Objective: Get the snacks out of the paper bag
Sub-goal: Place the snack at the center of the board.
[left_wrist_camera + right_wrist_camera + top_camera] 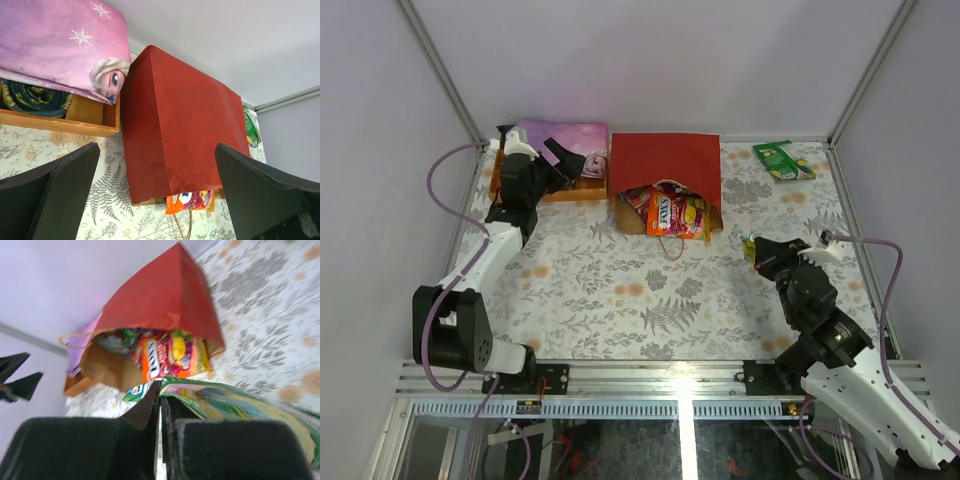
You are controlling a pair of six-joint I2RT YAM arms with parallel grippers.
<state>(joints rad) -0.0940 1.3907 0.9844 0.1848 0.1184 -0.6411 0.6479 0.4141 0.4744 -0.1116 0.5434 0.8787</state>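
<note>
The red paper bag (664, 165) lies on its side at the back of the table, its mouth toward me. Orange and magenta snack packets (672, 212) stick out of the mouth; they show in the right wrist view (172, 356) and the left wrist view (192, 200). My right gripper (756, 251) is shut on a green snack packet (235, 402), held right of the bag's mouth. Another green packet (783, 160) lies at the back right. My left gripper (558, 155) is open and empty, left of the bag (175, 120).
A wooden box (535, 185) with a pink-purple folded cloth (565, 135) stands left of the bag, under my left gripper. Grey walls and metal frame posts close the back and sides. The table has a floral cover (620, 290).
</note>
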